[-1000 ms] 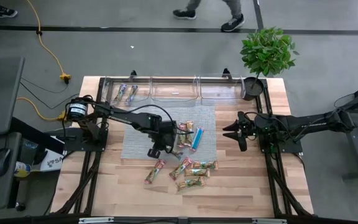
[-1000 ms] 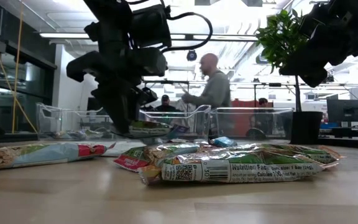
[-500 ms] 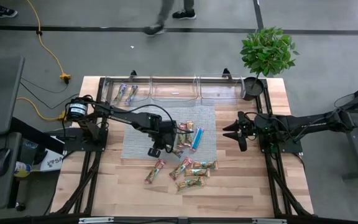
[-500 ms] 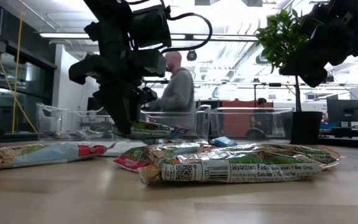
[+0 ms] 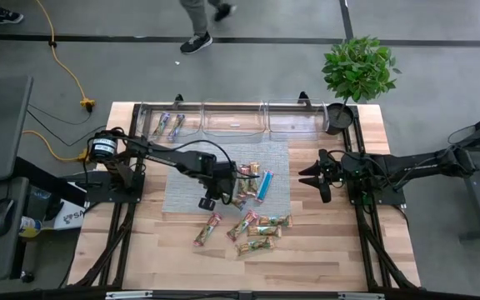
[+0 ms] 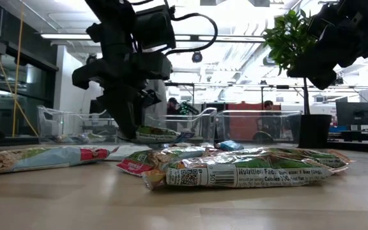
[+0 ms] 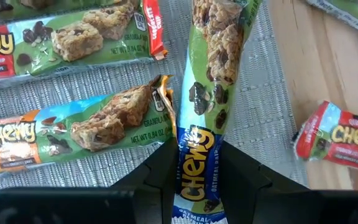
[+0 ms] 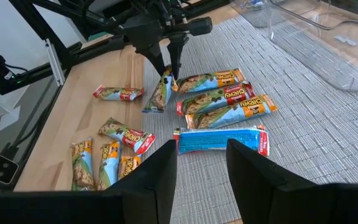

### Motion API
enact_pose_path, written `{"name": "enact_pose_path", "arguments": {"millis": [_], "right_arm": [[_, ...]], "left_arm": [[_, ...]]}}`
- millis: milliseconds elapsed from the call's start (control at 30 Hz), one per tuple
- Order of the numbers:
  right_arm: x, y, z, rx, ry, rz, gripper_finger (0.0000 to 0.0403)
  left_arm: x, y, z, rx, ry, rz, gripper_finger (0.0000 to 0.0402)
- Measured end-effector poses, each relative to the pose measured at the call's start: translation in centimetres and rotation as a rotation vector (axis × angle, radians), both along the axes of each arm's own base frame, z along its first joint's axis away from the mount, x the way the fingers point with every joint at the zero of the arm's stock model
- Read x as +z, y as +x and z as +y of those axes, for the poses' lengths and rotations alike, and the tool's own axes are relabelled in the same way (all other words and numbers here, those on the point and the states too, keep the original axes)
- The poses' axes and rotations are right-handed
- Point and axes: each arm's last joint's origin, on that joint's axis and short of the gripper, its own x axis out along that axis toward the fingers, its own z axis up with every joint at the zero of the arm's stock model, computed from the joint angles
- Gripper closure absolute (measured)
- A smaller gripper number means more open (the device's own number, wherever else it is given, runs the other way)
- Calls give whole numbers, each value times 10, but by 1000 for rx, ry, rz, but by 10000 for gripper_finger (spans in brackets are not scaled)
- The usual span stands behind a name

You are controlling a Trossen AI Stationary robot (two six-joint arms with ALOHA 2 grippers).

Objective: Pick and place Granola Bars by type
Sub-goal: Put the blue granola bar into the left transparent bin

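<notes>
- Granola Bars (image 5: 252, 218) scattered mid-table, some on the grey woven mat (image 5: 182, 187), others on bare wood toward the near edge
- Wooden table (image 5: 323, 250) underneath, mat covering its centre
- Row of clear bins (image 5: 236, 119) along the far edge; two purple-tinted bars (image 5: 167, 126) lying in the leftmost bin
- Potted plant (image 5: 358, 71) at the far right corner, well apart from the bars
- Left gripper (image 5: 230, 193) low over the mat's near part, fingers clamped on the lower end of a green bar (image 7: 205, 112) marked CHEWY, that bar tilted, its far end down at the mat edge
- Just beside that held bar: a green-orange bar (image 7: 73, 134) almost touching its side, and a green-red bar (image 7: 73, 37) beyond, both flat on the mat
- Right gripper (image 5: 308, 177) hovering off the mat's right side, fingers (image 8: 253, 174) spread apart, nothing between them
- Bright blue bar (image 8: 221, 139) flat on the mat, nearest the right gripper, with three green-red-orange bars (image 8: 224, 99) side by side just past it
- Cluster of small green-red-tan bars (image 8: 107, 158) on the wood, several touching or overlapping
- Lone red-ended bar (image 8: 118, 93) on the wood, apart from the cluster
</notes>
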Motion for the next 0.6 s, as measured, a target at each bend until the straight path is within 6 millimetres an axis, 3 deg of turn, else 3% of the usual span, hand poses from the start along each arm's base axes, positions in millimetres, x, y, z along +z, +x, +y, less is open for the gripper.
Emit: {"name": "enact_pose_path", "arguments": {"millis": [267,600], "right_arm": [[0,0,0,0,0,1,279],[-1,0,0,0,-1,8,279]], "left_arm": [[-26,-20,2,46,51,75,307],[-30,-22,2,41,38,65,307]]}}
